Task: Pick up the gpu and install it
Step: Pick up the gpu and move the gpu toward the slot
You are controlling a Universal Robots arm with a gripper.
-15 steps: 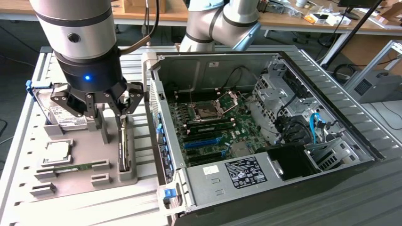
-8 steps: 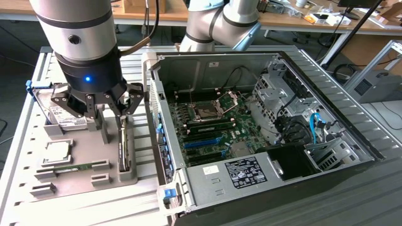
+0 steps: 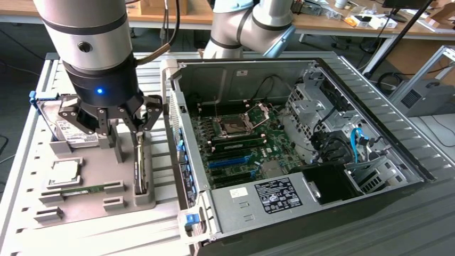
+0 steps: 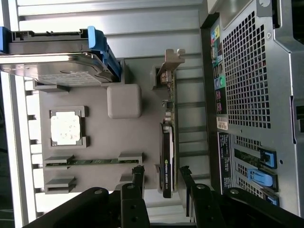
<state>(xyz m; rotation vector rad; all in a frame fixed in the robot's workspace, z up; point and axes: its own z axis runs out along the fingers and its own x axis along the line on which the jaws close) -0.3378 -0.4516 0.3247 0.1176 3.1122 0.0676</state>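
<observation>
Thin dark gpu [image 4: 167,142] with silver bracket stands on edge; claw [image 4: 161,172] released above it

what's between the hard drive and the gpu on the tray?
A raised gray block of the tray, seen in the wrist view between hard drive and gpu.

— What sort of room are you driving in?

— I read it as a robotics lab, more workshop than office; my arm [image 3: 89,37] stands over a slatted aluminium table [image 3: 99,234]; an opened computer case [image 3: 235,80] lies on it, motherboard [image 3: 242,133] bare; a grey parts jig [image 3: 92,176] sits just beside the case.

— And further back?

— I see a long wooden bench [image 3: 320,24] littered with small boxes and cables; an aluminium-profile frame [image 3: 427,69] stands at the exterior view's right; nothing domestic about any of it.
</observation>
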